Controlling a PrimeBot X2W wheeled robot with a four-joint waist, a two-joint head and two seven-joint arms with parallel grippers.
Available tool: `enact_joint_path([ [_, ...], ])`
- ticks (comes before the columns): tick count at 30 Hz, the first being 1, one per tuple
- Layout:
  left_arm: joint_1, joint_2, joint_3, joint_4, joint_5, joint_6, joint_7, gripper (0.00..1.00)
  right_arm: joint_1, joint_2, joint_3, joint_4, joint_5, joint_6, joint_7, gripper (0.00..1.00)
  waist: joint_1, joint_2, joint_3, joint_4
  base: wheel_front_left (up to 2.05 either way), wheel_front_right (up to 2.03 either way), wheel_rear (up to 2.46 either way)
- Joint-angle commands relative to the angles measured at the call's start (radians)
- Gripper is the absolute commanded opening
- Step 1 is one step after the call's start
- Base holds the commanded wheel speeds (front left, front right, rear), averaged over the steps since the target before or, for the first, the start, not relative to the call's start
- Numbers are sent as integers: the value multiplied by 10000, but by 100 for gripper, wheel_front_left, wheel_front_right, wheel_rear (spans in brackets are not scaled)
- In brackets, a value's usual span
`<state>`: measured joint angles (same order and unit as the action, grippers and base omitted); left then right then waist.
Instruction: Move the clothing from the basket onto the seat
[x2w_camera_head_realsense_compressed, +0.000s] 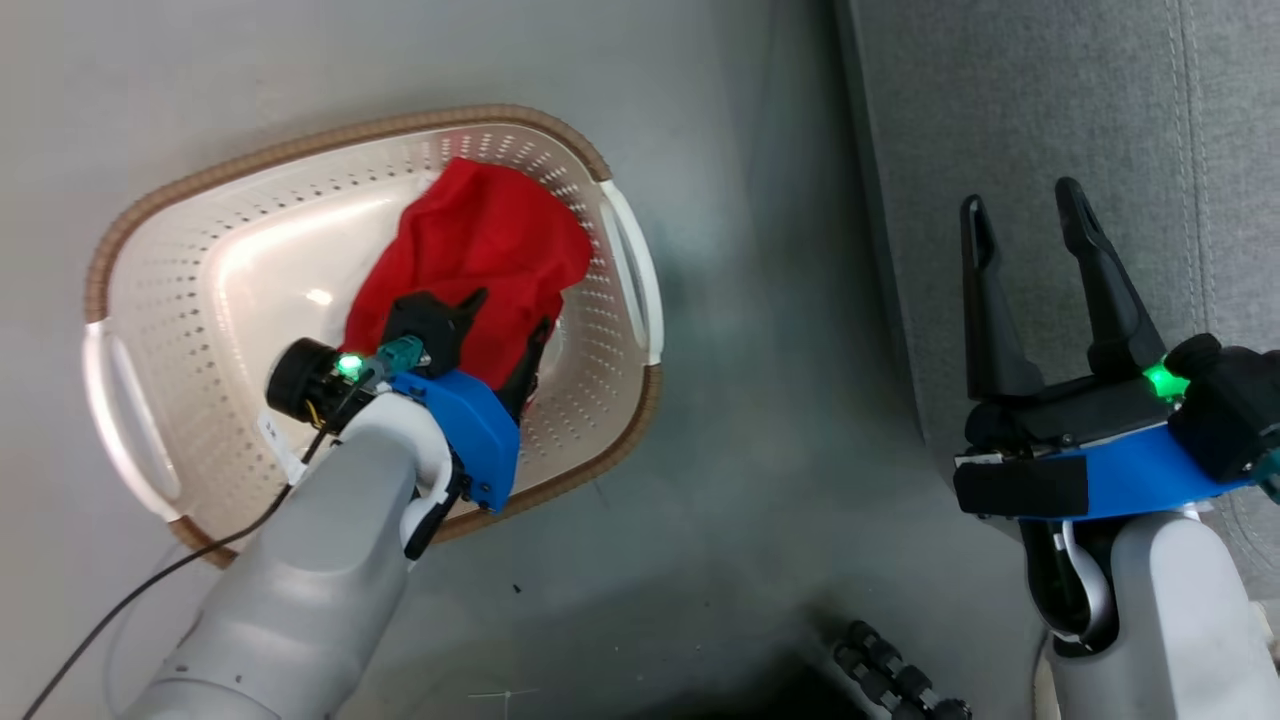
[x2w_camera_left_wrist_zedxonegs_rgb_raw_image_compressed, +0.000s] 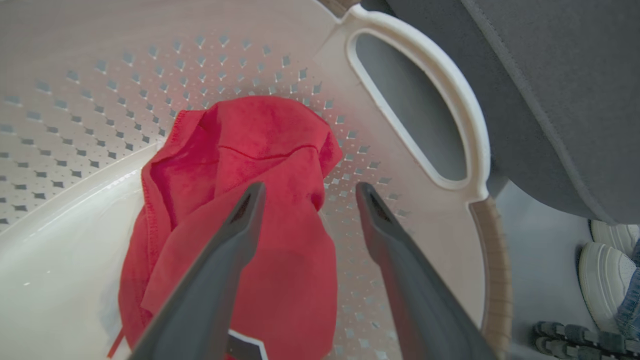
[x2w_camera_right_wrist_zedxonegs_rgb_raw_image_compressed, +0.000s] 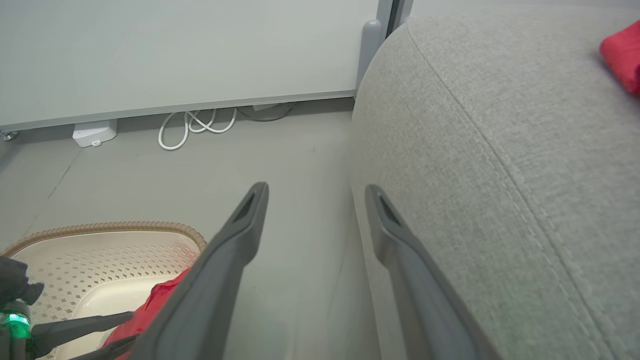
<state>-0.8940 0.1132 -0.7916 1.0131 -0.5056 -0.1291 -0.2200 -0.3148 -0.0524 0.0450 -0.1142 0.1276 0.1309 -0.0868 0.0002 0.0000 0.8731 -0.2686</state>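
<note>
Right now my left gripper (x2w_camera_left_wrist_zedxonegs_rgb_raw_image_compressed: 308, 190) hangs inside the basket (x2w_camera_head_realsense_compressed: 330, 140), its 2 fingers spread wide and clamping nothing, just above the crumpled red garment (x2w_camera_left_wrist_zedxonegs_rgb_raw_image_compressed: 260, 145) that lies bunched against one side. To do this well, I should sink lower until both tips bracket a thick fold near the middle, then pinch deep so the cloth lifts whole instead of trailing. My right gripper (x2w_camera_head_realsense_compressed: 1021, 197) hangs empty and spread beside the seat (x2w_camera_right_wrist_zedxonegs_rgb_raw_image_compressed: 500, 150), where 1 red piece (x2w_camera_right_wrist_zedxonegs_rgb_raw_image_compressed: 622, 55) lies.
</note>
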Motion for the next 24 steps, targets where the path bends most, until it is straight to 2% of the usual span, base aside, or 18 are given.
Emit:
enact_joint_path([
  [1, -223, 96, -97, 208, -51, -15, 29, 100, -239, 30, 69, 70, 114, -3, -135, 100, -2, 0, 213, -241, 0, 0, 0],
  [7, -677, 84, -270, 1357, 66, 107, 168, 100, -401, 30, 422, 404, 492, -3, -517, 100, -2, 0, 515, -596, 0, 0, 0],
  [14, -787, 257, -461, 2346, 250, 716, 770, 100, -484, 31, 746, 786, 757, -3, -869, 100, -2, 0, 708, -965, 0, 0, 0],
  [15, -815, 290, -489, 2393, 262, 778, 833, 47, -484, 31, 756, 817, 772, -3, -919, 100, -2, 0, 734, -995, 0, 0, 0],
  [16, -824, 307, -515, 2437, 266, 799, 870, 0, -485, 32, 759, 857, 793, -3, -932, 100, -2, 0, 747, -1011, 0, 0, 0],
  [24, -898, 305, -536, 2592, 134, 748, 876, 0, -534, 32, 650, 1045, 821, -3, -1064, 100, -2, 0, 755, -971, 0, 0, 0],
])
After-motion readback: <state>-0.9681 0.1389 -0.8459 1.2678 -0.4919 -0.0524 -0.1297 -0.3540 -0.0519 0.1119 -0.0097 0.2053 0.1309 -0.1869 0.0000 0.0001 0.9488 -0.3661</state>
